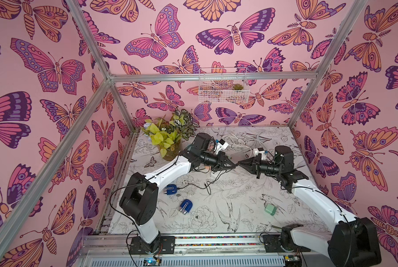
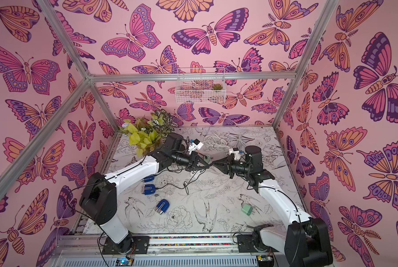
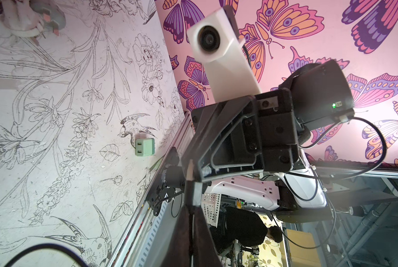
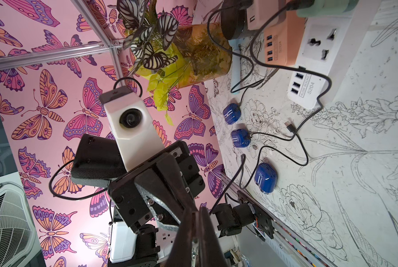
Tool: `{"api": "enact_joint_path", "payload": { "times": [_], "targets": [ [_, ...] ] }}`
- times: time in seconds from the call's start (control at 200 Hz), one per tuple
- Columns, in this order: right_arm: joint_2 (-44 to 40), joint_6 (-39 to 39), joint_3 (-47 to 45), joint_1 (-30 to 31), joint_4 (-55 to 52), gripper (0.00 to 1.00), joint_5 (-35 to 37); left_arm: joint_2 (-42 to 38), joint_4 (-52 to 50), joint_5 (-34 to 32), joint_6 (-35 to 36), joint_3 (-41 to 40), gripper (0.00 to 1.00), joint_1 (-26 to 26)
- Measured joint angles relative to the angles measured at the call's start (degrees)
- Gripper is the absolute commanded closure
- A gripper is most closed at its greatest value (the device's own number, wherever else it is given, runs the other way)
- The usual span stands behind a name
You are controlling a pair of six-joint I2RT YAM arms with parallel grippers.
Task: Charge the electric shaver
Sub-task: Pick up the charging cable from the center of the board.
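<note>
Left pincer: shut, tips pressed together, above surface ctr. Right pincer: shut likewise, aimed the opposite way, tip to tip w/ left pincer. Anything pinched btwn the tips: cannot tell from any view.

On surface toward left-arm side: power strip, white, w/ peach USB hub touching it. Loose USB plug flat on surface near strip, in no socket. Black cable at middle shaver, looping across surface.

Task items, three blue units in a row along left side, beside left forearm:
- rear shaver
- middle shaver, just beside rear one
- front shaver, apart from the pair, nearer front edge

Edges and room:
- Rear edge: white cable coil.
- Rear-left corner: plant in amber vase.
- Right side, toward front: green charger, well apart from shavers.
- Open printed surface btwn front shaver and green charger.
- Front edge: rail w/ both arm bases.

Surface: white, black line drawings of birds and flowers. Walls: pink, butterfly print. Aluminium frame at corners and across rear wall; wire basket hung on it.
</note>
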Motion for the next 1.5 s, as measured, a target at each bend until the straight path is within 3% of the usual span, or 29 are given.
{"api": "enact_joint_path", "payload": {
  "times": [0.08, 0.125, 0.245, 0.481, 0.656, 0.871, 1.162, 1.502],
  "targets": [
    [0.1, -0.1, 0.0, 0.0, 0.0, 1.00, 0.0, 0.0, -0.2, -0.1, 0.2, 0.0, 1.00, 0.0],
    [0.1, -0.2, 0.0, 0.0, -0.1, 1.00, 0.0, 0.0, -0.3, -0.2, 0.4, 0.0, 0.87, 0.0],
    [0.0, -0.2, 0.0, 0.0, -1.4, 1.00, 0.7, -0.2, -0.8, -2.0, 1.6, 0.1, 0.68, 0.0],
    [-2.1, 1.9, 0.4, 0.0, -5.4, 1.00, 5.9, -8.8, -4.6, -16.2, 7.6, -2.0, 0.49, -0.2],
    [-5.6, 7.6, -1.1, 0.1, 0.5, 1.00, 11.7, -12.9, -3.0, -22.0, 4.5, -2.3, 0.48, -0.7],
    [-5.8, 14.2, -5.2, 0.4, 12.1, 1.00, 18.5, -9.5, -0.5, -24.1, -13.4, -1.5, 0.45, -2.2],
    [-3.8, 17.3, -5.2, 3.5, 17.4, 1.00, 21.6, -7.5, 6.4, -23.4, -33.8, -0.5, 0.43, -2.7],
    [-4.0, 18.1, -5.2, 4.5, 17.8, 1.00, 22.8, -2.2, 10.5, -23.5, -40.4, 0.7, 0.55, -3.0]
  ]
}}
